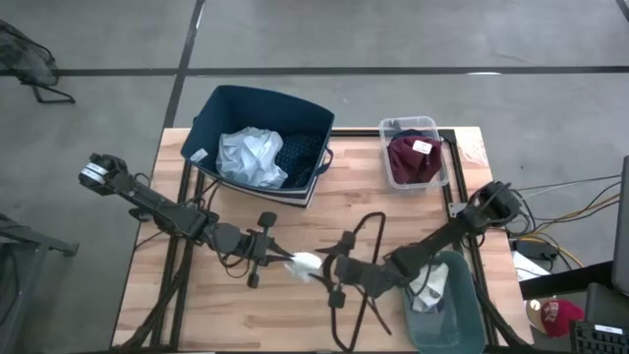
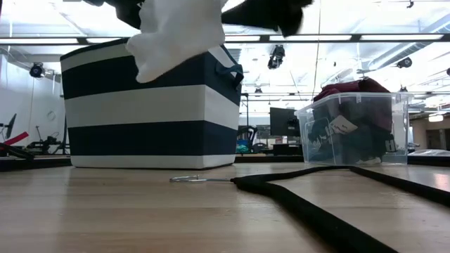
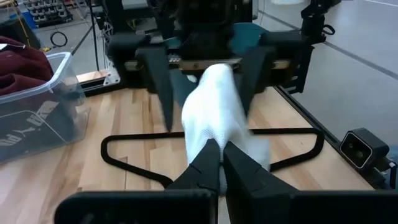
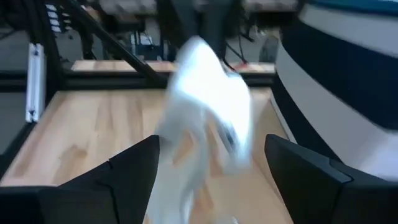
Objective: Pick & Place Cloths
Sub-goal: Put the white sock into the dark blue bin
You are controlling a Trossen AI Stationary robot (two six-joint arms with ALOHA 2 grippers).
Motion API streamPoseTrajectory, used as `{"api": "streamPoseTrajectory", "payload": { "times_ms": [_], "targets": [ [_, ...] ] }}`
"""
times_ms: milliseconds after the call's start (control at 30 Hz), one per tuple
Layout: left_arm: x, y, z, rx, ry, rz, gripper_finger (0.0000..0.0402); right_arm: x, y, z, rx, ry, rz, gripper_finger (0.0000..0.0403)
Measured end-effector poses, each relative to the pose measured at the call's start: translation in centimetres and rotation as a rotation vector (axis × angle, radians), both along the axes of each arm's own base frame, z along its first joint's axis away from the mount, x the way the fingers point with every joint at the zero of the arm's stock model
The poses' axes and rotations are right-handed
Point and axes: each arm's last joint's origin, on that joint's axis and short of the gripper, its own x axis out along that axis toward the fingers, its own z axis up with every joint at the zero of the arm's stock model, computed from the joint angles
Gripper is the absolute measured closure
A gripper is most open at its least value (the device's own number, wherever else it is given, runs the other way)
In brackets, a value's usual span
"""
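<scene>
Left gripper (image 1: 278, 258) is clamped on a small white sock (image 1: 305, 264), holding it in the air above the middle of the wooden table (image 1: 393, 211); the left wrist view shows the two dark fingers (image 3: 205, 163) pressed together on the fabric. Facing it, the right gripper (image 1: 324, 264) has its jaws spread wide, one to each side of the sock's far end, and does not hold it (the right wrist view shows clear gaps between cloth and fingers (image 4: 134, 165)). Below them a thin black clothes hanger (image 1: 366, 258) lies flat on the wood.

At the back of the table stands a navy fabric bin (image 1: 257, 103) with white stripes, holding a pale blue shirt (image 1: 251, 157) and a navy patterned piece (image 1: 300, 152). To its right, a clear plastic tub (image 1: 413, 128) contains a maroon garment (image 1: 413, 162). By the right arm, a teal bin (image 1: 454, 305) at the table's front right corner has pale cloth (image 1: 430, 287) in it.
</scene>
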Motion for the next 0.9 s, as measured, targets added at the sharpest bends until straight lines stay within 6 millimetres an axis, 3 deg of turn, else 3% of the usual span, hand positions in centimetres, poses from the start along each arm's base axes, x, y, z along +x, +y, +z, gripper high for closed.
{"api": "streamPoseTrajectory", "payload": {
  "times_ms": [200,367,700,900],
  "targets": [
    [-0.1,0.1,-0.4,0.004,0.008,0.001,0.0394,2.1,1.2,1.0,-0.064,-0.015,0.029,0.0146],
    [-0.1,0.0,-0.4,0.001,0.001,0.0,0.0394,3.7,1.7,0.8,-0.083,0.012,0.02,0.0195],
    [-0.1,0.0,-0.6,-0.029,-0.002,0.007,0.0381,5.4,1.7,0.8,-0.081,0.234,-0.055,0.038],
    [-0.3,0.0,-1.0,-0.053,0.052,0.015,0.0327,4.5,1.3,2.1,-0.027,0.366,-0.127,0.039]
  ]
}}
